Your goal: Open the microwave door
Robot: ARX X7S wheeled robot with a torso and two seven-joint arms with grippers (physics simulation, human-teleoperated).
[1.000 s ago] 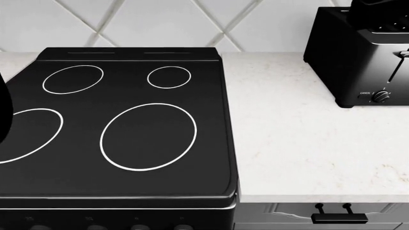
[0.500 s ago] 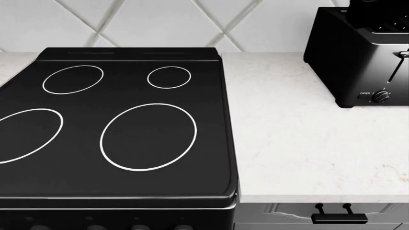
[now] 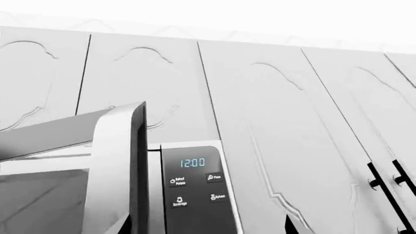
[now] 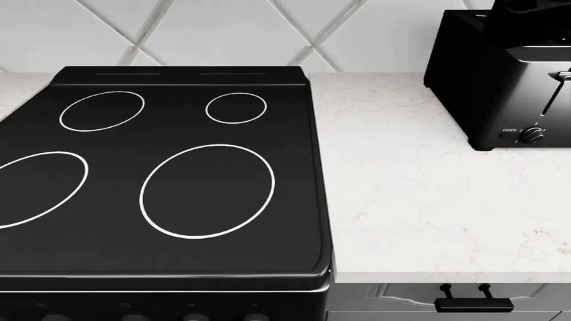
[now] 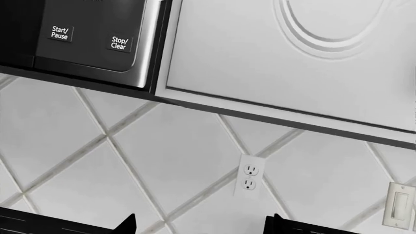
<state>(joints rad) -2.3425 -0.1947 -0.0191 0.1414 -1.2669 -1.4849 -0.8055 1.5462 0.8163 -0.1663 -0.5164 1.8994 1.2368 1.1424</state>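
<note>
In the left wrist view the microwave door [image 3: 118,165] stands swung out from the body, its silver edge beside the dark control panel [image 3: 195,187] showing 12:00. My left gripper [image 3: 208,230] is open just in front of that panel, with only its dark fingertips [image 3: 124,229] showing and nothing between them. In the right wrist view the panel's lower corner [image 5: 91,39] with the Start/Pause and Stop/Clear buttons sits above the tiled wall. My right gripper [image 5: 202,227] is open and empty, facing the tiles below the microwave. Only part of my right gripper shows in the head view.
White upper cabinets [image 3: 279,122] with black handles [image 3: 383,183] flank the microwave. A wall outlet [image 5: 249,176] and a light switch [image 5: 398,204] sit on the tiles. Below are a black stove [image 4: 160,180], a black toaster [image 4: 495,80], a white counter [image 4: 402,194] and a drawer handle [image 4: 473,304].
A dark piece of my left arm at the head view's left edge one second ago has left that view. The stove, counter and toaster have not moved.
</note>
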